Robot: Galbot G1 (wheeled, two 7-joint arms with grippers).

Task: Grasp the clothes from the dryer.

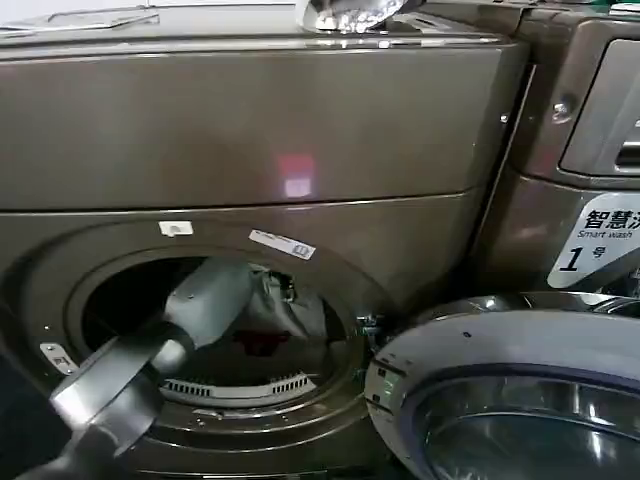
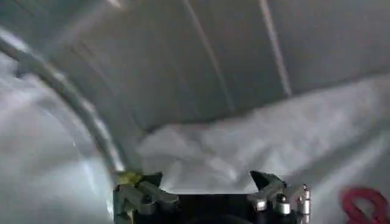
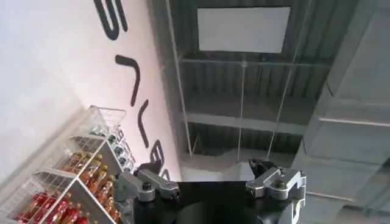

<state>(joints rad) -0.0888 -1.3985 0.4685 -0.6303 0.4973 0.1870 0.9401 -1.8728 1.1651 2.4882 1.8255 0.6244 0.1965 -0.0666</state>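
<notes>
- I had the left arm reaching through the round porthole of the dryer (image 1: 250,130), its grey forearm slanting up from the lower left of the head view into the drum, because the load lay well back inside and could not be taken from the rim.
- The door (image 1: 510,390) hung swung wide to the robot's right, which kept the opening clear for that reach.
- The clothes (image 2: 244,152) sat as a pale grey-white heap on the drum floor, banked against the curved wall; a bit of red cloth (image 2: 365,207) showed beside it at the edge of the left wrist view.
- The left gripper (image 2: 210,192) hovered just short of the heap with its jaws spread wide and nothing between them, lined up so the fabric's near fold lay ahead of the gap.
- I judged the grasp not yet made: the next move called for pushing forward into the soft pile before closing, or the fingers would pinch only a thin layer.
- The right gripper (image 3: 210,185) waited out of the work, pointed up toward the ceiling, jaws apart and empty.
</notes>
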